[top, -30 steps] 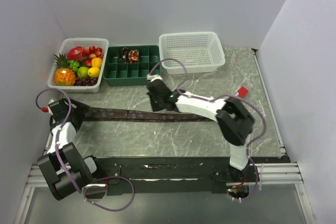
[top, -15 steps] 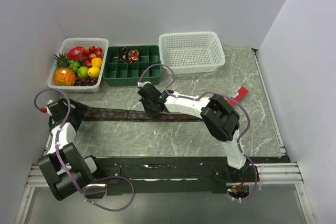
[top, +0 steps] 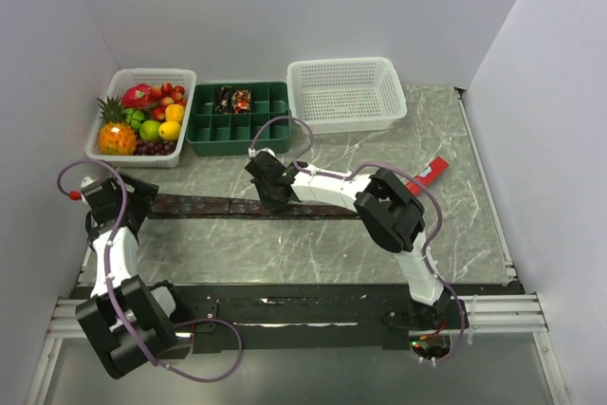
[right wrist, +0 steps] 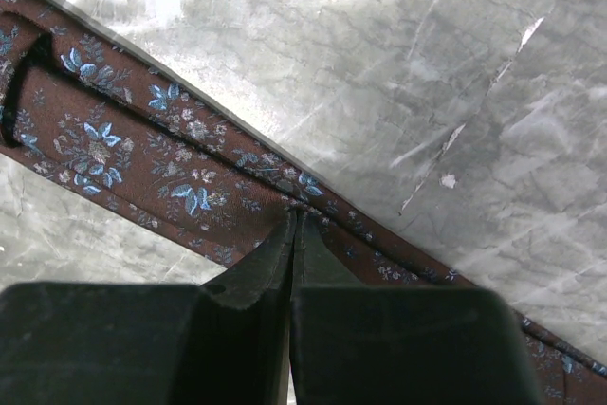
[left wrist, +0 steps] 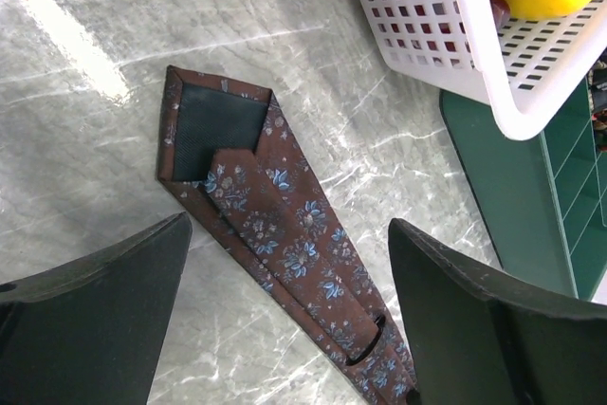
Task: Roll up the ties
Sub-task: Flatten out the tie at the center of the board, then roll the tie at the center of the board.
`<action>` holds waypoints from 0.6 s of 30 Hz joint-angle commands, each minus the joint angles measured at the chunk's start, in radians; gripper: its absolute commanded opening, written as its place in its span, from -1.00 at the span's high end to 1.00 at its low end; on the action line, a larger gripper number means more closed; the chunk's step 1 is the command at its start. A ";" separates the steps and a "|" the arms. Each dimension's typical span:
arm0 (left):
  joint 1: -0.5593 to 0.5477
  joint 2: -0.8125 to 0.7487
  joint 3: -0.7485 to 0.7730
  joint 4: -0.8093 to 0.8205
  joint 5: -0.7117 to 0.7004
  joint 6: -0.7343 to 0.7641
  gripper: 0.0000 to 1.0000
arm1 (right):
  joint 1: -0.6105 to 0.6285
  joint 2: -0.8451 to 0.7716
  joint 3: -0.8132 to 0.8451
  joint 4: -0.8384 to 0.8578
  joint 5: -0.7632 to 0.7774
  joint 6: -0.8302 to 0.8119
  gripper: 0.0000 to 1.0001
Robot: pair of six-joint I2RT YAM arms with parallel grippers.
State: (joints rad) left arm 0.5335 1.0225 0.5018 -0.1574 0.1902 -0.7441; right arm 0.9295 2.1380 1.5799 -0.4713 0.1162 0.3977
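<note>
Grey marbled table (top: 237, 248) is seen between white walls, and across it one tie (top: 213, 206) is laid out flat and full length, running from left toward right, with its wide pointed end at the left and its dark lining turned up. Over that wide end the left gripper (left wrist: 287, 234) is held with its fingers spread wide, one on either side of the cloth, nothing being touched. The right gripper (right wrist: 294, 227) is pressed together, its tips set down on the tie about midway along; whether any cloth is caught between them cannot be told. Two dark bundles (top: 235, 99) are seen in a back row of the green tray (top: 204, 145), which is flanked by a fruit basket (top: 100, 144) and a white basket (top: 346, 120). No roll has been begun on this tie, so the step in hand is judged to be the straightening and pinning of it. Next, one end would probably need to be pinched and turned over on itself, the strip being kept straight and taut while that is done.
</note>
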 commanded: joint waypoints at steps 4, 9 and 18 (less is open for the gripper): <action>0.006 -0.010 0.030 -0.002 0.041 0.025 -0.86 | -0.035 -0.062 -0.191 -0.104 0.042 0.050 1.00; 0.006 0.010 0.018 0.022 0.052 0.026 -0.84 | -0.063 -0.108 -0.297 -0.101 0.077 0.056 1.00; -0.052 0.157 0.029 0.082 0.078 0.046 -0.67 | -0.090 -0.167 -0.313 -0.114 0.157 0.007 1.00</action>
State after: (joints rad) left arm 0.5171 1.1213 0.5018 -0.1230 0.2478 -0.7216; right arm 0.8547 1.9495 1.2972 -0.4217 0.1589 0.4488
